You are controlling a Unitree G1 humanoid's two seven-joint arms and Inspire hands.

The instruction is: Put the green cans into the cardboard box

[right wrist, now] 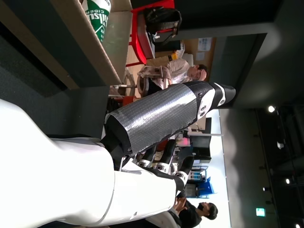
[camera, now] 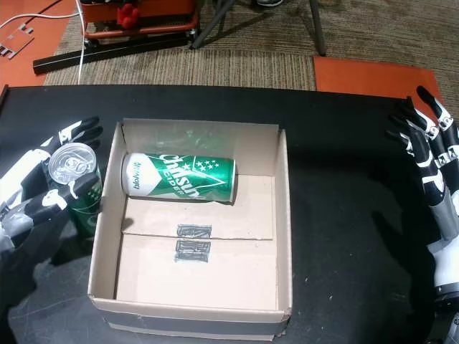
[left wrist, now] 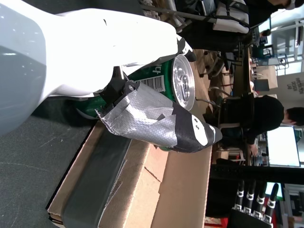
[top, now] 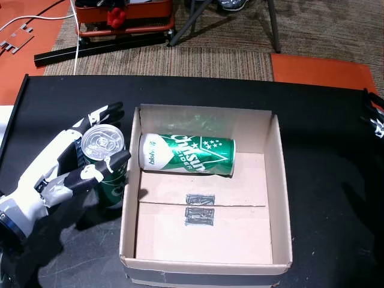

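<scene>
One can point(top: 186, 154) lies in the box point(top: 131, 180); left hand point(top: 63, 165) is open around another point(top: 108, 174), partly hidden.
Right hand point(camera: 430, 154), fingers apart, holds nothing, cut off in a head view.

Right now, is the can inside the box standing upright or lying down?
Lying down: the green can rests on its side on the floor of the cardboard box, silver end facing the box's left wall.

Green can point(top: 187, 154) lying sideways inside open cardboard box point(top: 279, 180) near back wall, second green can point(top: 108, 168) upright just outside left wall, silver top up.
</scene>
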